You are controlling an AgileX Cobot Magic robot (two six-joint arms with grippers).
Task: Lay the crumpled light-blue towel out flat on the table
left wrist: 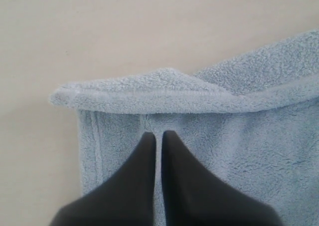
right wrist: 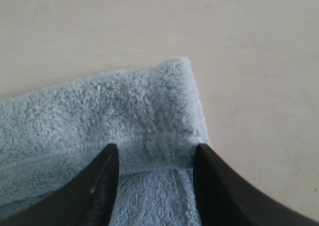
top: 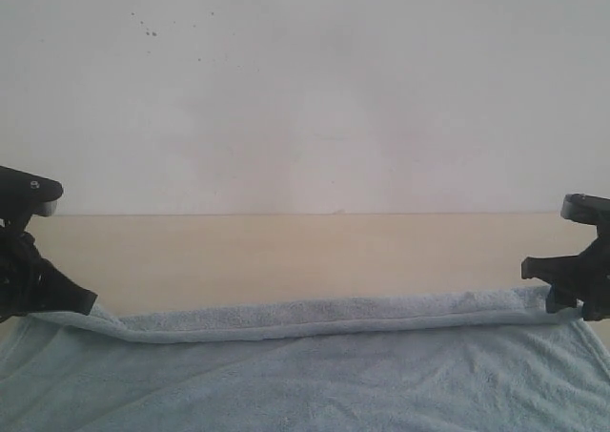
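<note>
Pale light-blue fluffy terry towel (top: 305, 380) on the wide pale beige matte surface (top: 286, 256), seen from the exterior camera with both wrist views. The towel lay open over the near part of the surface, mostly flat. Its far edge was doubled back onto the cloth as a narrow folded band (top: 315, 318). The long axis of this band ran from left to right, parallel to the white wall (top: 305, 89) behind.

The left arm (top: 29, 279) stood at the band's left end and the right arm (top: 581, 270) at its right end, so each was nearest its own far corner.

The left jaws were pressed together. Their tips rested over the single layer of the towel (left wrist: 239, 151), just short of the band (left wrist: 164, 94), and no cloth showed between them.

The right jaws stood wide apart and straddled the band's end (right wrist: 149, 106), with the towel's corner lying between and just ahead of the tips. They were not clamped on it.

Judged from this layout, the remaining work was to turn the band over away from the jaws, toward the wall, with the right side better placed to close on it. No container was in view.
</note>
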